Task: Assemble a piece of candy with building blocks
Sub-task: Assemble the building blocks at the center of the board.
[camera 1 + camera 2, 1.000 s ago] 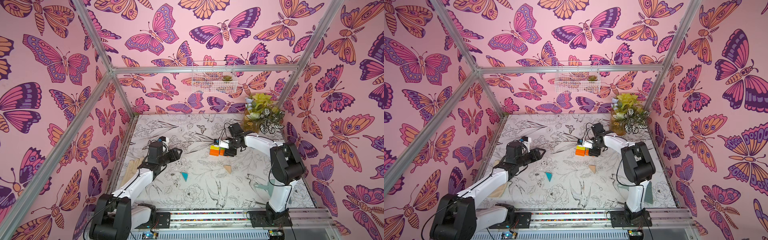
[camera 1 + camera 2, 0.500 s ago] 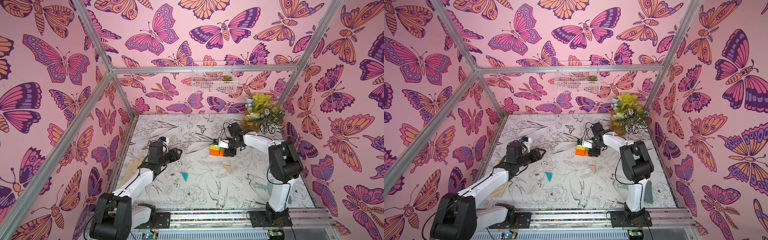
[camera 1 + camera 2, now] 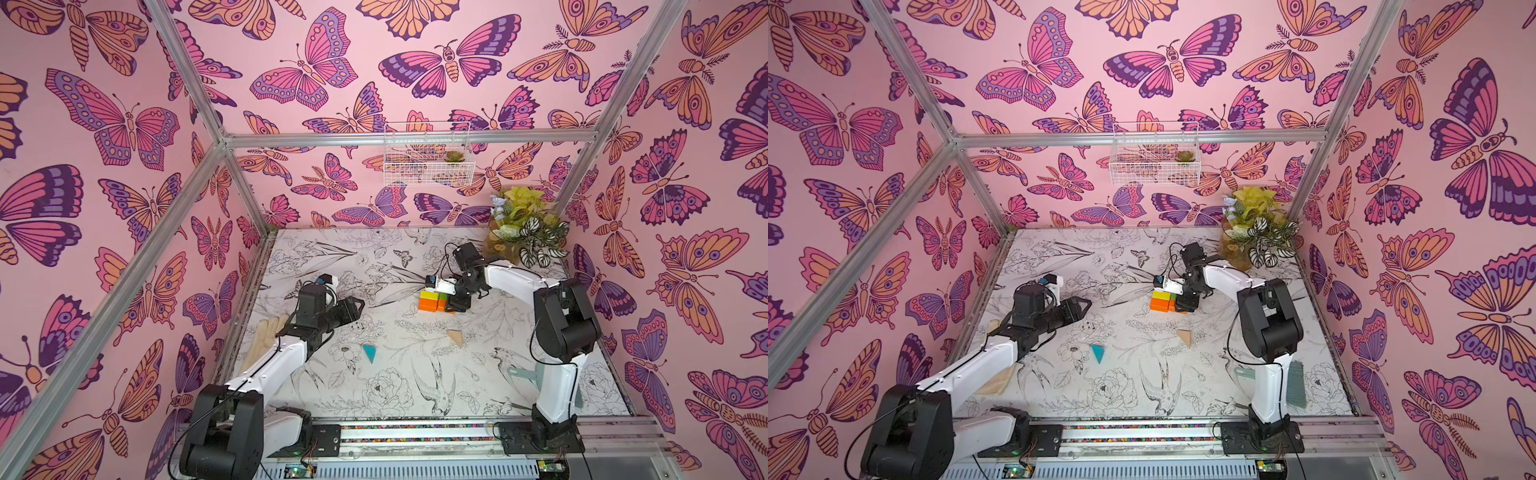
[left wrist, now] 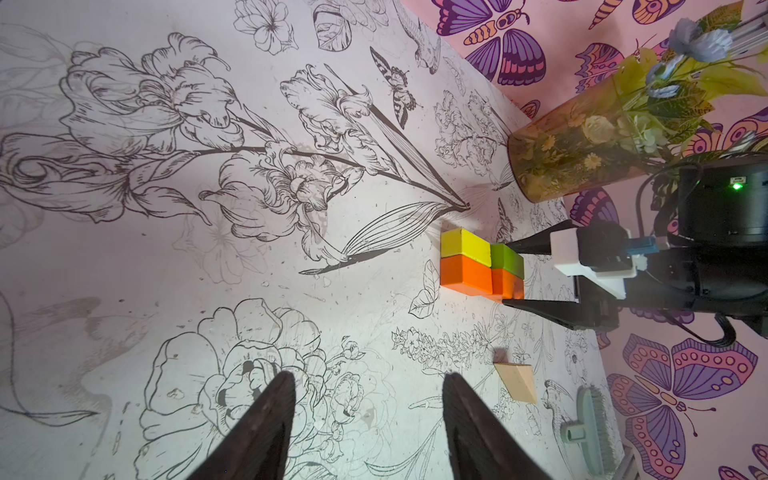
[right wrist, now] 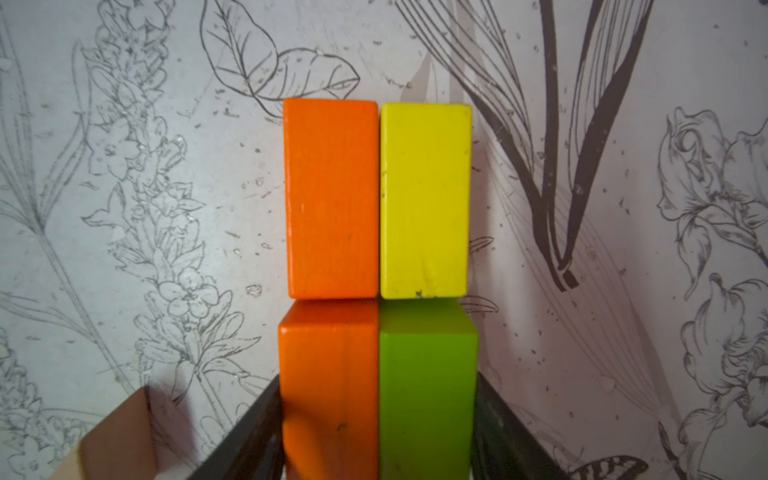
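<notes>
I have the right gripper (image 4: 503,275) down at the table (image 3: 407,374) with its jaws closed across the orange-green pair (image 4: 506,282), one dark finger on each outer face. I read that as a squeeze to true the pair up, pushed end-on against the yellow brick (image 5: 426,199) and the far orange brick (image 5: 332,199) so the four make one tight rectangle, the body of the candy. It sits toward the back of the table, near the glass vase of foliage (image 3: 519,232).

The left gripper (image 4: 365,415) hangs with its jaws apart and nothing between them. It points at the rectangle from well off, probably parked clear of the work.

Both end pieces lie loose and well apart from the rectangle. The tan triangle (image 3: 456,336) is nearer the right arm and the teal triangle (image 3: 369,352) nearer the left (so each arm has one in easy reach, I'd guess).

What I can't settle:
- In the right wrist view the fingers and the near ends of the pair run off the frame, so how hard the jaws press is my guess.
- The tan shape at that view's corner is cut off; I take it for the triangle.
- In both top views the right arm covers part of a grey-green brush (image 4: 582,419).
- I can't make out all of the pale glove beside the left arm.
</notes>
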Available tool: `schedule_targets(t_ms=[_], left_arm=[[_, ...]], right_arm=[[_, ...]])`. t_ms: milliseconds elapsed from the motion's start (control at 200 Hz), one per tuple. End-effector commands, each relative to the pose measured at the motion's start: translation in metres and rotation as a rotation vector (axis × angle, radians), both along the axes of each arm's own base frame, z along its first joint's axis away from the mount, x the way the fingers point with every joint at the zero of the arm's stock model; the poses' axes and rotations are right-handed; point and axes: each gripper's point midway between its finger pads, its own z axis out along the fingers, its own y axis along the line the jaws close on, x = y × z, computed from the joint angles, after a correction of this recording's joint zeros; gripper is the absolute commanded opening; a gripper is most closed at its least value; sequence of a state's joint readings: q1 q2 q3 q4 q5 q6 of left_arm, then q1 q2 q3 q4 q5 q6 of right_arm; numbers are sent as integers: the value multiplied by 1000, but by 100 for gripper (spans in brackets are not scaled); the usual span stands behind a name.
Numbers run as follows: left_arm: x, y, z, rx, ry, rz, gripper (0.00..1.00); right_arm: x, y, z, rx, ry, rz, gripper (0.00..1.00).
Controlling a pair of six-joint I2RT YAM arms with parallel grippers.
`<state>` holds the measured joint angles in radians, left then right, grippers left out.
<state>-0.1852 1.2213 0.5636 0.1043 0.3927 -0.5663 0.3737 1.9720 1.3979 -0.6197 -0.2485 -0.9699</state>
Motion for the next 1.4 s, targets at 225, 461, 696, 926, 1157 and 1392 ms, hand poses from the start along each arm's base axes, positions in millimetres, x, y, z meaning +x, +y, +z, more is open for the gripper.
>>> schedule_targets(t_ms=[225, 461, 696, 926, 1157, 1392], left_arm=[[-3, 3, -9, 5, 20, 14, 60], [-3, 4, -9, 7, 19, 19, 60], [-3, 4, -10, 6, 23, 18, 60], [-3, 4, -10, 7, 25, 18, 60], [0, 0, -13, -9, 38, 7, 60], [1, -2, -11, -18, 31, 0, 60]], right_arm=[[2, 1, -4, 11, 32, -17, 64], [6, 1, -6, 10, 19, -31, 68], [11, 4, -2, 30, 1, -41, 77], [15, 10, 52, 123, -131, -60, 77], [-1, 4, 85, 223, -211, -149, 69], [34, -43, 83, 245, -452, -501, 0]])
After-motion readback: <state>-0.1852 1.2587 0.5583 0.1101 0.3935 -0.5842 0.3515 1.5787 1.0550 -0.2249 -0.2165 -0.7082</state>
